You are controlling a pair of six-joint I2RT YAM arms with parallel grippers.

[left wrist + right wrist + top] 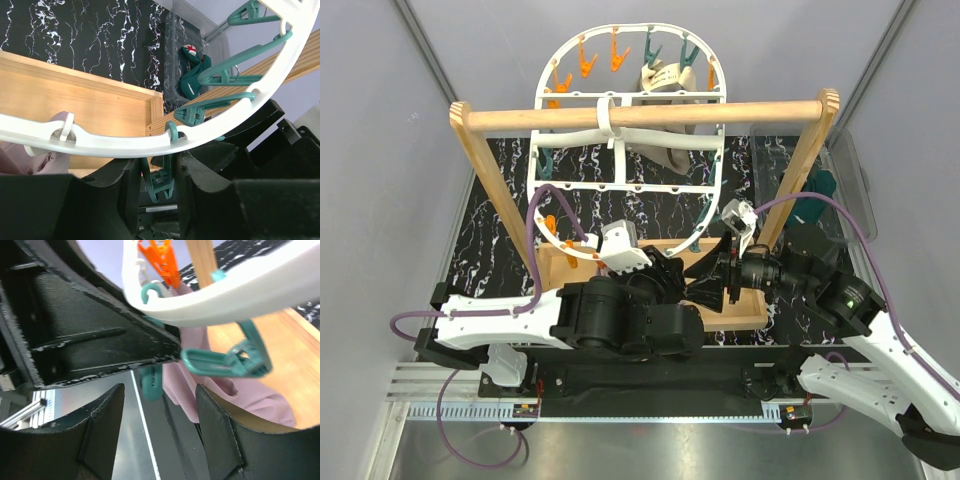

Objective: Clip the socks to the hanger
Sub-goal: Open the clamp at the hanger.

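Squeezing a teal clothespin [159,185], left pincer [157,170] crowds the hanger [125,142] rim; right pincer [160,390] apart.

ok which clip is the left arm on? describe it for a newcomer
Find the white oval hanger slung from the wooden rail and follow its rim to the edge nearest the arms. The teal clothespin there hangs straight down, pinched between the left gripper's fingers; the neighbouring teal pins stick out sideways, outside its fingers.

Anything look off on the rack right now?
Only the beige cloth hanging at the far rim of the hanger, among the teal clothespins. It is neither a pink nor a teal sock. Nothing looks spilled or broken.
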